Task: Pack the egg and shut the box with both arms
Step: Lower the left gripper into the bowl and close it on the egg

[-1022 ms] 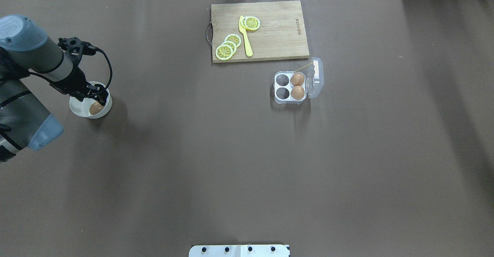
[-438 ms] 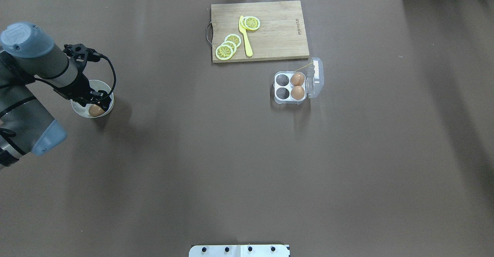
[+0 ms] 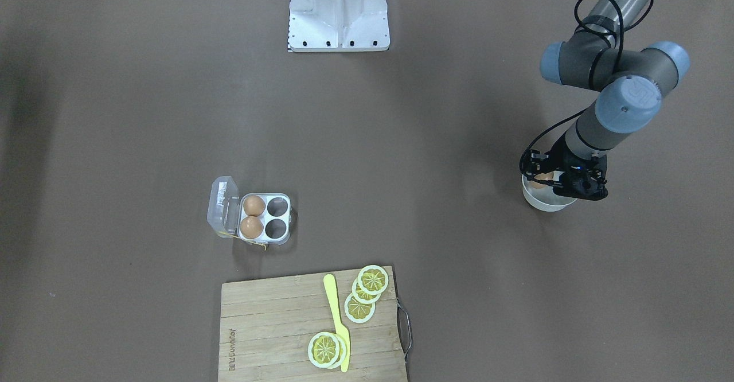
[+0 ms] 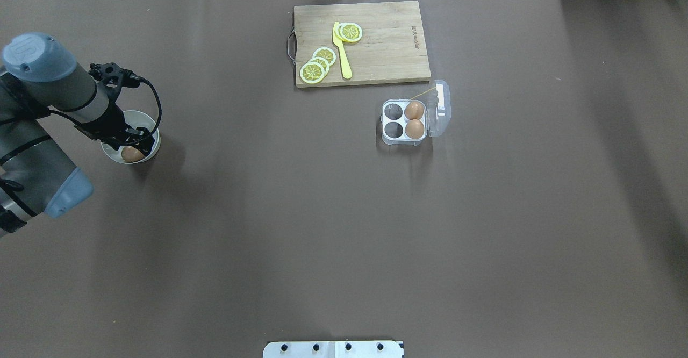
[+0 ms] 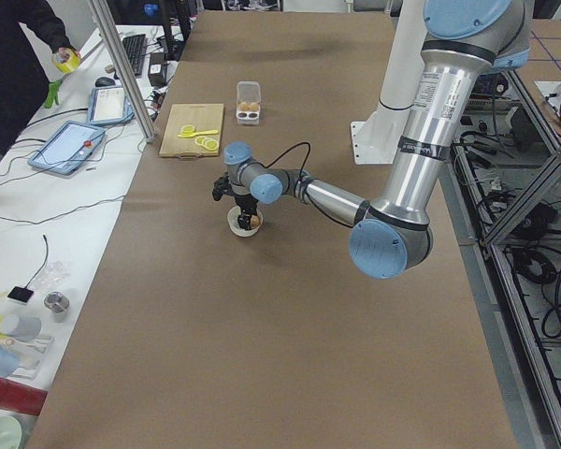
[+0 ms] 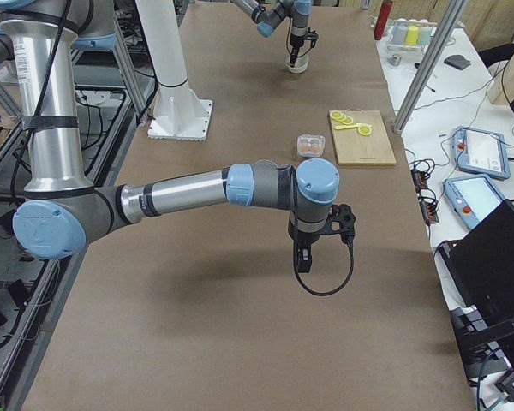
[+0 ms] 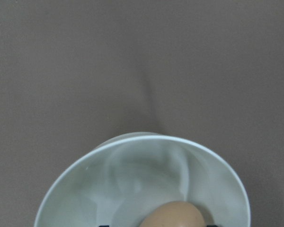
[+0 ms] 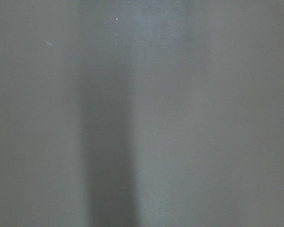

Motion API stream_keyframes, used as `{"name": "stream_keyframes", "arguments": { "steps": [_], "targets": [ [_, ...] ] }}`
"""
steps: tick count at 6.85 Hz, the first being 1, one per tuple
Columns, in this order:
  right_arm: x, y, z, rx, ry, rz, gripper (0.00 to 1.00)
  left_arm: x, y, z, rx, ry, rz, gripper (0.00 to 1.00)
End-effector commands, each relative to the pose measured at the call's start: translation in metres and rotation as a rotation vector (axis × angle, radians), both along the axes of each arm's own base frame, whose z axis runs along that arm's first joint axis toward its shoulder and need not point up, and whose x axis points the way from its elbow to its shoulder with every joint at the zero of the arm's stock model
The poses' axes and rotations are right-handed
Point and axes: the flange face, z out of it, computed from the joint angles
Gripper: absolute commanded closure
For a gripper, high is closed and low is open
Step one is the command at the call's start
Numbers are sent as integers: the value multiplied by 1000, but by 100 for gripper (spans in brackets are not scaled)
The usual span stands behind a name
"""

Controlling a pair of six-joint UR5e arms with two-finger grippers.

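Observation:
The egg (image 4: 131, 154) lies in a round white bowl (image 4: 134, 116) at the table's left; it also shows in the front view (image 3: 542, 177) and the left wrist view (image 7: 173, 215). My left gripper (image 4: 137, 145) reaches down into the bowl with its fingers on either side of the egg, apparently open. The box (image 4: 395, 120) sits mid-table with its clear lid (image 4: 441, 108) open and two brown eggs (image 4: 414, 110) in its right cells. My right gripper (image 6: 301, 261) hangs above bare table, seen only in the exterior right view; I cannot tell its state.
A wooden cutting board (image 4: 376, 46) with lemon slices and a yellow knife (image 4: 342, 51) lies behind the box. The robot base (image 3: 338, 9) stands at the near edge. An operator (image 5: 14, 56) stands beyond the far end.
My left arm has shifted slightly to the right over the bowl, and the bowl has slid a little right with it. The box has not moved.

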Motion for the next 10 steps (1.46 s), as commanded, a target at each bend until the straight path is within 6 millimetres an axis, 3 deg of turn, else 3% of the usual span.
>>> {"name": "stream_keyframes", "arguments": {
  "steps": [1, 10],
  "targets": [
    [-1, 1, -4, 0, 1, 5, 0, 1, -1, 7, -5, -10, 4, 26],
    [-5, 0, -7, -2, 1, 3, 0, 1, -1, 8, -7, -13, 4, 28]
  ]
}}
